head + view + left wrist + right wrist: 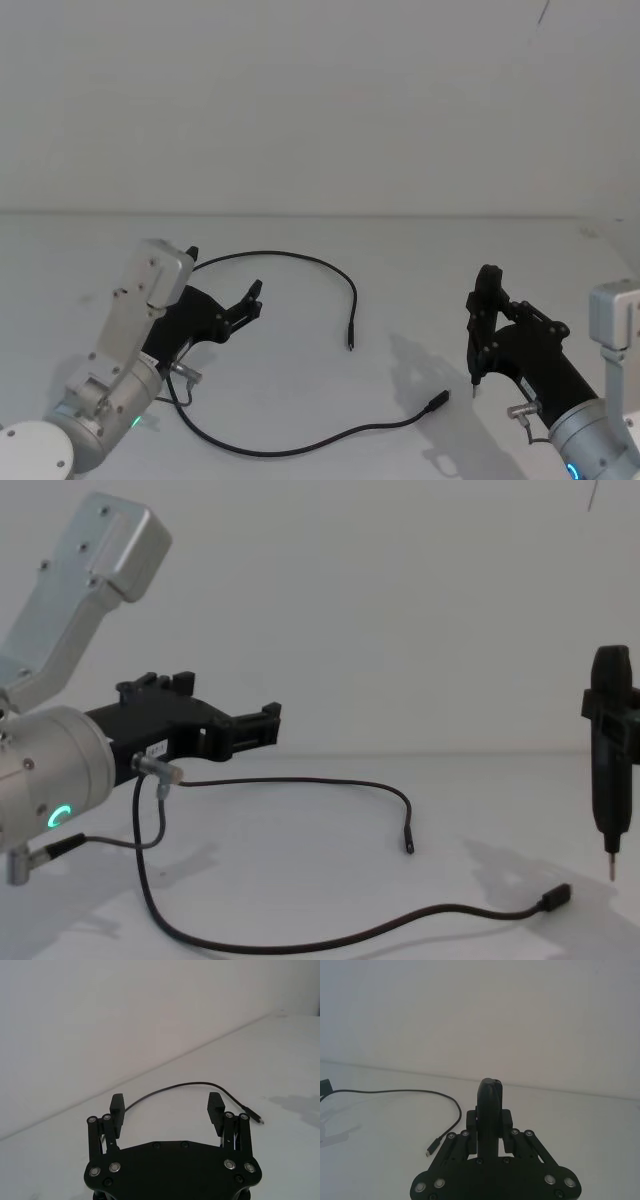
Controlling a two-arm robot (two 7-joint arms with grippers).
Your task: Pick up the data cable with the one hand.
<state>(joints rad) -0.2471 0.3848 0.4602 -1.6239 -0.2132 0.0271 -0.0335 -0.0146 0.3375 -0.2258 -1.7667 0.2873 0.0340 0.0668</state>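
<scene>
**Open left gripper poised over cable's far arc, with the right arm occupied**

The left gripper, the robot's free hand, hangs just above the white table with its two fingers spread wide and nothing between them. The data cable lies flat on the table in one long sweep. From beside the left wrist, one run curves along the near edge to a plug at centre-right. The other rises past the gripper, arcs forward and drops to a second plug near mid-table.

The coming move turns on that second run. In the head view it passes beyond the gap between the fingertips. In the left wrist view the cable sits ahead of and under the gripper, bowing from one pad across to the other. The chest view puts the gripper clear above the cable, not touching it.

Here the cable's long axis appears to run roughly along the line between the fingers, not across it. By that judgement, the grasp needs a descent and probably a turn of the wrist so the pads close across the strand.

The left arm is plainly the nearer. The right gripper stands well apart on the right, clamped on a pen-shaped tool whose tip points down near the cable's nearer plug.
</scene>
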